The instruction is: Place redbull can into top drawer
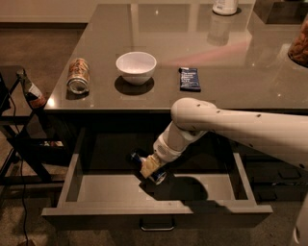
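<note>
The top drawer point(120, 188) is pulled open below the counter, grey inside, with a small metal handle at its front centre. My gripper point(148, 166) reaches down into the drawer from the right on a white arm. It is shut on the redbull can point(146, 166), a slim blue-and-silver can held tilted on its side, one silver end pointing front-right. The can hangs just above the drawer floor, left of the drawer's middle. The gripper covers the can's middle.
On the counter lie an orange-brown and white can point(78, 75) on its side, a white bowl point(136, 67) and a flat dark-blue packet point(189, 78). A white container point(225, 6) stands at the back. A dark folding frame point(19, 125) stands left of the drawer.
</note>
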You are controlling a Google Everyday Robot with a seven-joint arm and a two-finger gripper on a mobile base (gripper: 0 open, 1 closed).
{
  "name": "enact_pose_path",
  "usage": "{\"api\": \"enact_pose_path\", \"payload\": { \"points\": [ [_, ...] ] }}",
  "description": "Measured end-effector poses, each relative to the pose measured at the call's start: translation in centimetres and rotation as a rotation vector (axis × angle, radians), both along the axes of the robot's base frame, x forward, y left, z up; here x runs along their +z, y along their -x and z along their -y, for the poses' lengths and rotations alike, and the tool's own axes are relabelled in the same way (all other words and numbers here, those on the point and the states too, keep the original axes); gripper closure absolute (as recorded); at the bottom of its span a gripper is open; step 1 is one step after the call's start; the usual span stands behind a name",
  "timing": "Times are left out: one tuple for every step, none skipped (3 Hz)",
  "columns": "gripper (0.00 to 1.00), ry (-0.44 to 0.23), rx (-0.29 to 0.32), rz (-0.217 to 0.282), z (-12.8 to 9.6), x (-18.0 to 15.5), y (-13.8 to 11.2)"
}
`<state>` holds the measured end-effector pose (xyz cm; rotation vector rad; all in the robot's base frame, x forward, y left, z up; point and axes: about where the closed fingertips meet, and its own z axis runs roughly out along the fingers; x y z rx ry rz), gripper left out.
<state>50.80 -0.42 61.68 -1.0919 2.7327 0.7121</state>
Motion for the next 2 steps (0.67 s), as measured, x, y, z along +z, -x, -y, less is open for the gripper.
{"api": "enact_pose_path", "payload": {
  "points": [
    [1.00, 0.006, 0.000, -0.014, -0.69, -0.45, -0.28],
    [1.00, 0.018, -0.013, -0.038, -0.31, -0.83, 0.67]
  ]
}}
